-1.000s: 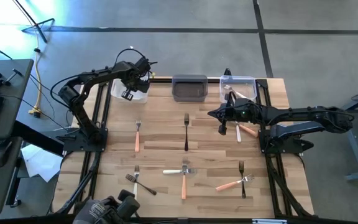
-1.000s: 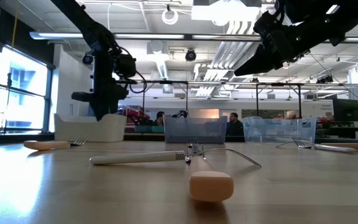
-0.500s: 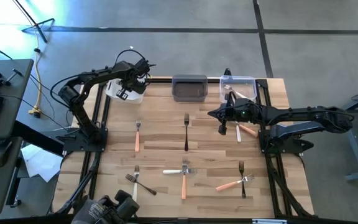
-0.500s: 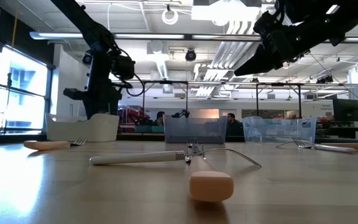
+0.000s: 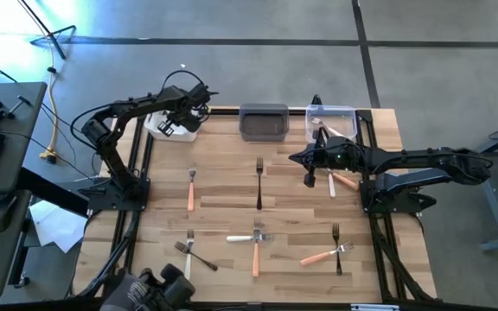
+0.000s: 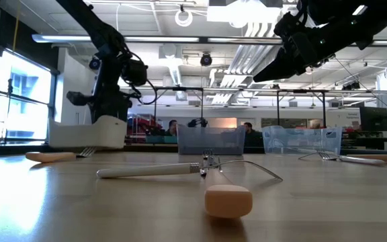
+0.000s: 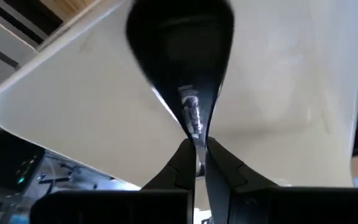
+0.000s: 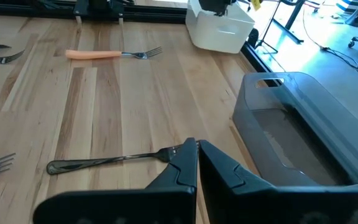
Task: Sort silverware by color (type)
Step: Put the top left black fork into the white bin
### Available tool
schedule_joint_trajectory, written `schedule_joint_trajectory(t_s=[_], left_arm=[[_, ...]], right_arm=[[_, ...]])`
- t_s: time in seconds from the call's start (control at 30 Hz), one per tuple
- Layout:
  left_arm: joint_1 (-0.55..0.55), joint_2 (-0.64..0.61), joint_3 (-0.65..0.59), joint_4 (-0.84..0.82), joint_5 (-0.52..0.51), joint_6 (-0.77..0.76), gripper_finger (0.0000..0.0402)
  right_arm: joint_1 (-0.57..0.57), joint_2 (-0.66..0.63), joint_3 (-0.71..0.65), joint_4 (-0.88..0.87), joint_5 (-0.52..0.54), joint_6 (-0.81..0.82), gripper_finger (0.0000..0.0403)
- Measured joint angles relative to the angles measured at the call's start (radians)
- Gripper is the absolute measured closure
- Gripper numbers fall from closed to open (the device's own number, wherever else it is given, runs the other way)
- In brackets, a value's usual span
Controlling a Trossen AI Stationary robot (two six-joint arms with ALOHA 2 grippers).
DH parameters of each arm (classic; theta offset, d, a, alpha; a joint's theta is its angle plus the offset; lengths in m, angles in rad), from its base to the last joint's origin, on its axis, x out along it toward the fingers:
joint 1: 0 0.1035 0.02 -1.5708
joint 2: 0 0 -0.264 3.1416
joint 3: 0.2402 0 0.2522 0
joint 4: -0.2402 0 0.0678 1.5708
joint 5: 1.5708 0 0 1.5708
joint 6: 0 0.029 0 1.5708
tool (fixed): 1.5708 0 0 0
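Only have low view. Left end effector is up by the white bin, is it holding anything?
Observer: Yes. In the left wrist view the left end effector is shut on a black-handled utensil, over the white bin.
Operator: Right arm carrying anything?
Observer: No. In the right wrist view the right end effector is shut with nothing in it, above a black fork lying on the table.
Operator: Clear bin, anything inside?
Observer: In the high view the clear bin holds what looks like a white-handled fork.
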Motion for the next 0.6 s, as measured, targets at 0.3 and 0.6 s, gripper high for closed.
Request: schedule_joint_trajectory(t_s=[0.3, 0.6], left_arm=[[-0.027, 0.000, 0.000, 0.012, -0.073, 0.048, 0.0401], [-0.054, 0.000, 0.000, 0.006, -0.096, 0.029, 0.0401]], right_arm=[[0.000, 0.000, 0.000, -0.009, 0.000, 0.000, 0.0402], [0.000, 0.000, 0.000, -0.009, 0.000, -0.001, 0.0402]])
